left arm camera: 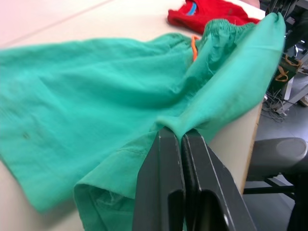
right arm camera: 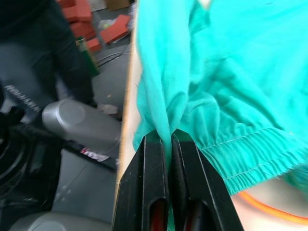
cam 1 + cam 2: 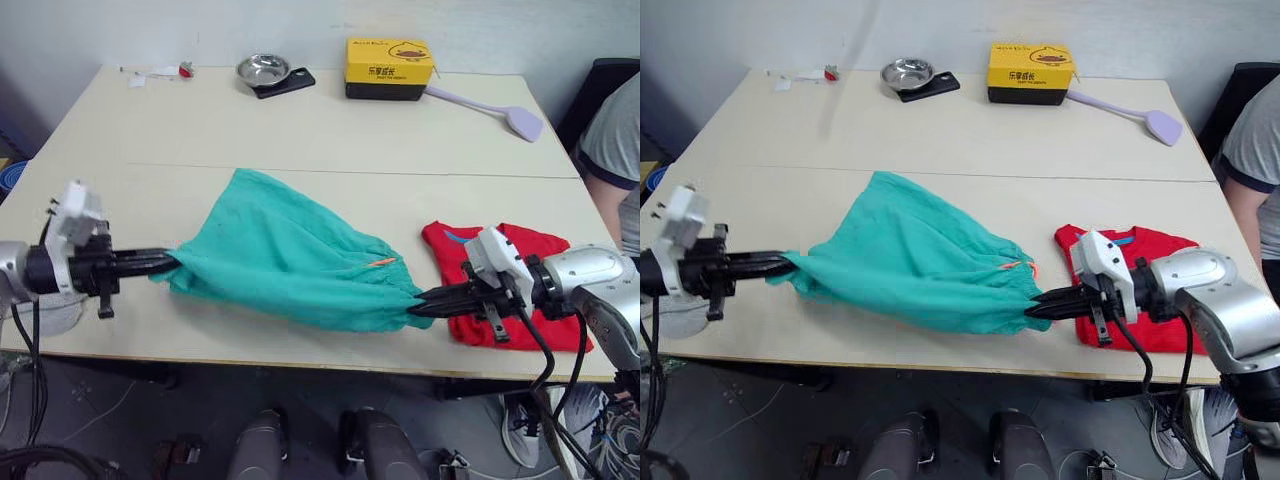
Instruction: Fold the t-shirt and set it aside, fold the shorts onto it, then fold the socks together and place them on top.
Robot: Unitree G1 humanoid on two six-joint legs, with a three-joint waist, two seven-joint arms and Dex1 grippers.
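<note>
1. The left gripper (image 3: 172, 262) has its jaws closed tight on a leg-hem corner of the shorts (image 3: 285, 255), as the left wrist view shows, with cloth pinched between the black fingers (image 1: 163, 183).
2. The right gripper (image 3: 418, 303) is likewise clamped, on the waistband end near the orange drawstring (image 3: 381, 262); its jaws leave no gap.
3. The shorts hang stretched between the two arms over the front part of the bench (image 3: 300, 130), long axis running left to right (far edge resting on the surface).
4. The t-shirt (image 3: 520, 290) lies folded just to the right of the shorts, under the right arm.
5. Judged from this, the shorts must travel up and toward the back of the bench: the left arm keeps its end apart from the right one, which is nearer the shirt.
</note>
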